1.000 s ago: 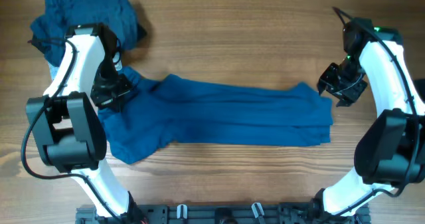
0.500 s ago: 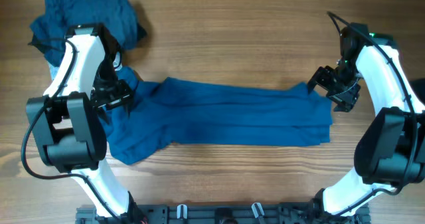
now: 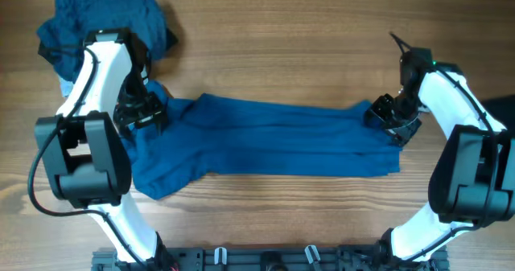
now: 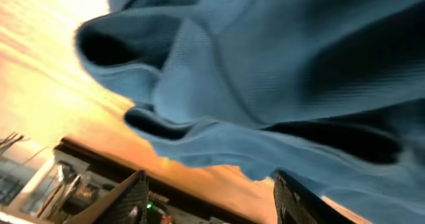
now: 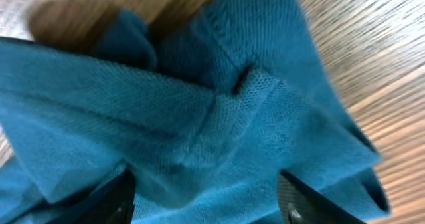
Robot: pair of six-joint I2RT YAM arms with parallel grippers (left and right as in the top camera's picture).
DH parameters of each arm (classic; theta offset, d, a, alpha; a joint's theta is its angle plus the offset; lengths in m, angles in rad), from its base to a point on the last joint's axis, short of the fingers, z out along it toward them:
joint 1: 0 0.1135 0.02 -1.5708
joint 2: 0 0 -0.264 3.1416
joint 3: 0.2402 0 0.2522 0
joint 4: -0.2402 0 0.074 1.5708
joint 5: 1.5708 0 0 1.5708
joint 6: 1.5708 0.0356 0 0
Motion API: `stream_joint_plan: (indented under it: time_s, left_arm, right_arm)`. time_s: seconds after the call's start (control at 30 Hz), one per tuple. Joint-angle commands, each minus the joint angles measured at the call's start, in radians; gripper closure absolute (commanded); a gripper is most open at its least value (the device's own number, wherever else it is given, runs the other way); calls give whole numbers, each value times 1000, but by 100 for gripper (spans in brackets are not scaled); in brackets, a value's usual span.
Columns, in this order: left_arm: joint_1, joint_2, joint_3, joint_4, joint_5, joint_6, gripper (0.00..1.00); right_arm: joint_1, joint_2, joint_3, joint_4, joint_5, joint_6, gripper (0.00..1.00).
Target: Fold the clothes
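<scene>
A blue garment (image 3: 273, 138) lies folded into a long band across the middle of the wooden table, its wider end bunched at the left. My left gripper (image 3: 143, 114) sits at that left end, open. In the left wrist view its fingers (image 4: 136, 197) stand apart, with rumpled blue cloth (image 4: 265, 64) just ahead of them. My right gripper (image 3: 388, 117) is down on the garment's right end, open. In the right wrist view its jaws straddle the creased blue cloth (image 5: 199, 117), which fills the gap between them.
A loose pile of dark blue clothes (image 3: 105, 18) lies at the back left corner, close behind the left arm. Bare wooden table (image 3: 282, 46) runs along the back. A black rail (image 3: 265, 259) lines the front edge.
The left gripper has opened and let go of the garment's left end. The right gripper has moved left and down onto the garment's right end.
</scene>
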Motion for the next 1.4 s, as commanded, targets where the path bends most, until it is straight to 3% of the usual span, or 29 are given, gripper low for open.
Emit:
stream_joint_plan:
  time_s: [0.0, 0.17, 0.37, 0.5, 0.7, 0.87, 1.0, 1.03, 1.13, 1.17, 1.2, 1.37]
  left_arm:
    - [-24, -24, -4, 43, 33, 14, 42]
    - [-49, -24, -5, 74, 53, 14, 50]
    - [-57, -24, -5, 82, 53, 14, 50]
    - [-57, -24, -5, 82, 53, 15, 49]
    - [-57, -24, -5, 81, 53, 15, 49]
    - [-57, -24, -5, 81, 53, 15, 49]
    - [-57, -24, -5, 81, 53, 15, 48]
    - [-57, -24, -5, 81, 53, 15, 48]
    - [-57, -24, -5, 80, 53, 15, 48]
    - [-57, -24, -5, 80, 53, 15, 48]
    - [-57, -24, -5, 77, 53, 15, 47]
    - [-57, -24, -5, 84, 49, 41, 49]
  right_arm:
    - [4, -6, -10, 23, -32, 36, 41]
    - [4, -6, -11, 34, -9, 38, 69]
    - [4, -6, -25, 35, 45, 38, 76]
    - [3, -6, -63, 74, 51, 52, 96]
    - [-17, -7, -59, 78, 103, 97, 96]
    - [-43, -12, 10, -34, 177, 96, 96]
    - [-46, -21, 39, -98, 228, 95, 95]
    - [-46, -21, 39, -99, 240, 92, 90]
    - [-47, -21, 39, -95, 275, 88, 63]
    - [-50, -21, 39, -95, 286, 88, 50]
    - [-55, -21, 39, -96, 299, 88, 44]
    - [-123, -24, 43, -124, 302, 89, 43]
